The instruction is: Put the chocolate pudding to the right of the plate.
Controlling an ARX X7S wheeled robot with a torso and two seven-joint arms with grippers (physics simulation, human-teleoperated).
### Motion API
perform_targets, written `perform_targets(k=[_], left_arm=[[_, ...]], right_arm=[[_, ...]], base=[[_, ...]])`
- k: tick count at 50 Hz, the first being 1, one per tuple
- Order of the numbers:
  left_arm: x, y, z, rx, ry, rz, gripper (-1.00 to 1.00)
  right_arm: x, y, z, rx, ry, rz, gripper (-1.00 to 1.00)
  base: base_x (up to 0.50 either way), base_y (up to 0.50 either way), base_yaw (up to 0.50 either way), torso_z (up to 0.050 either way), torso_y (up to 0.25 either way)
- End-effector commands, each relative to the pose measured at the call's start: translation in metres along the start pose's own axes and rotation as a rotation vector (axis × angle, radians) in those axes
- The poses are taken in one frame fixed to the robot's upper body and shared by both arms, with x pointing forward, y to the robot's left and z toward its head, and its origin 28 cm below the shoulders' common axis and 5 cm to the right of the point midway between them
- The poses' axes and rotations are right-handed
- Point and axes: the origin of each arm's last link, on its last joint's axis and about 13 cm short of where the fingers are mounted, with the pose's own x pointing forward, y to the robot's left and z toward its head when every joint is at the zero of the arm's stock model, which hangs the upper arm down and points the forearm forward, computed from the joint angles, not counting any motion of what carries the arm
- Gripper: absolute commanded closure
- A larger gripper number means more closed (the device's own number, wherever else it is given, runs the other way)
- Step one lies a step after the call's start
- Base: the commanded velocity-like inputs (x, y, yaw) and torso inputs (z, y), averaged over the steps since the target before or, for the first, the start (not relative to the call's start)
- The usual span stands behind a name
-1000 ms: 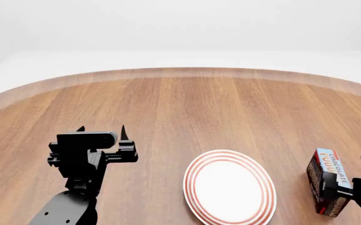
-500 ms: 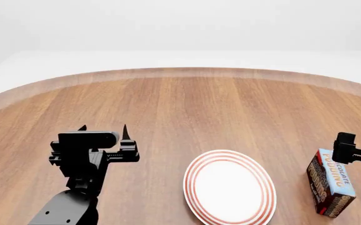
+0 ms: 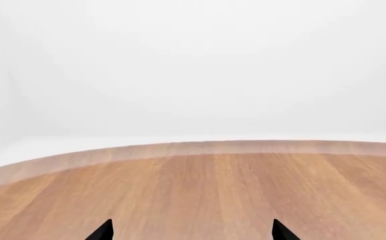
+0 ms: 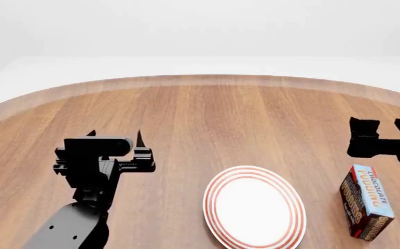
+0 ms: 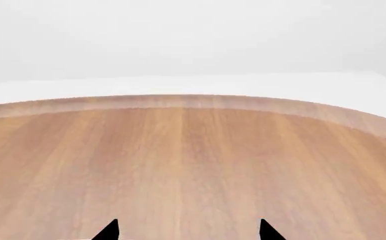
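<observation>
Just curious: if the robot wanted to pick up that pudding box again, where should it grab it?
Probably across the pudding box's two long brown sides, coming down from above with the right claw: it lies flat, blue top up, clear of the plate.

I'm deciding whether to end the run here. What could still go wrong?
Little, but two risks remain. The pudding stands on the table right of the plate, close to the view's lower right corner, so it may sit near the table's near edge; I cannot tell how near. The right tool hangs open just above and beyond the box; a low or sideways retreat could clip it and knock it over. The left tool is far off and poses no threat.
</observation>
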Motion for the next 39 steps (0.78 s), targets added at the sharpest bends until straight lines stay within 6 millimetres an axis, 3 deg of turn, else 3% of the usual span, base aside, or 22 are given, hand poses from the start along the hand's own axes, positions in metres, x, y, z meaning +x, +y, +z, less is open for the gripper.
perform_targets(k=[1,4,7,21,39], left_arm=[[0.004,-0.003,0.017,0.002,-0.042,-0.009,-1.0],[0.004,-0.003,0.018,0.003,-0.046,-0.011,-1.0],[0.008,-0.003,0.032,0.007,-0.083,-0.01,-1.0],[0.029,-0.008,0.088,0.039,-0.194,-0.029,-1.0],[0.03,-0.014,0.117,0.062,-0.296,-0.052,-1.0]], right_arm=[[-0.021,0.055,-0.007,-0.116,-0.263,0.028,-1.0],[-0.02,0.058,-0.009,-0.144,-0.275,0.026,-1.0],[-0.017,0.071,-0.011,-0.141,-0.346,0.028,-1.0],[-0.017,0.098,0.018,-0.26,-0.495,0.075,-1.0],[-0.015,0.107,0.029,-0.294,-0.542,0.106,-1.0]], base=[[0.0,0.0,0.0,0.0,0.0],[0.0,0.0,0.0,0.0,0.0],[0.0,0.0,0.0,0.0,0.0],[0.0,0.0,0.0,0.0,0.0],[0.0,0.0,0.0,0.0,0.0]])
